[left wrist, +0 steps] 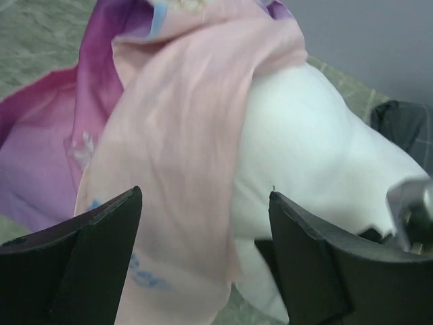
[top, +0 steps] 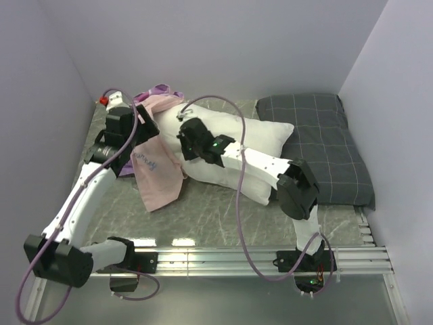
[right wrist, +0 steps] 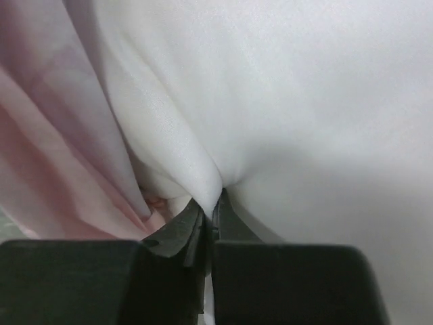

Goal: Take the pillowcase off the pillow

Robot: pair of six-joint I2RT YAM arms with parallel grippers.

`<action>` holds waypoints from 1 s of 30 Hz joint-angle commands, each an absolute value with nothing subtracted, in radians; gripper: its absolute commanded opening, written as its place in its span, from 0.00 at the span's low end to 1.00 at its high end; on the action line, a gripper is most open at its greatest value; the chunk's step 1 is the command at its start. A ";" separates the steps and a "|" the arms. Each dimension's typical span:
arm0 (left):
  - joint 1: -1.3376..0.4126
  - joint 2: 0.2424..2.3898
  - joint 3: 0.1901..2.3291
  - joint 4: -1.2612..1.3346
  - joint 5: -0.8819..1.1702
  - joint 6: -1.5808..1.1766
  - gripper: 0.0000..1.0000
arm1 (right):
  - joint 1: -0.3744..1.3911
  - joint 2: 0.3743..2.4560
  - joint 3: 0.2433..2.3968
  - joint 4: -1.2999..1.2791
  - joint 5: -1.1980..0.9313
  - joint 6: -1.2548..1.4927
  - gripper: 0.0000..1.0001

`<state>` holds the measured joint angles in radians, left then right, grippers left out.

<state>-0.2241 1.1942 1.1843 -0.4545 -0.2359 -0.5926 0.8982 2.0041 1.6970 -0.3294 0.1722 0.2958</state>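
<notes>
Pale walls close in a grey marbled table (top: 216, 217) where the pillow (top: 267, 135) lies, and the right gripper (right wrist: 211, 203) has its jaws pinched tight on a fold of the pillow's white cover at their very tips, apparently to anchor it against a pull. Wide and empty, the left gripper (left wrist: 206, 196) has the pillowcase (left wrist: 176, 149) hanging just ahead of and between its fingers, draped over the pillow's end, its purple side off to the tool's left. That spread looks set to take the pink fabric alone, as the case seems nearly off.
</notes>
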 commanded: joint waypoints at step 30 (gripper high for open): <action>0.205 1.348 1.055 -0.362 -0.431 -0.821 0.01 | 0.753 1.477 1.450 -0.284 -0.047 0.405 0.00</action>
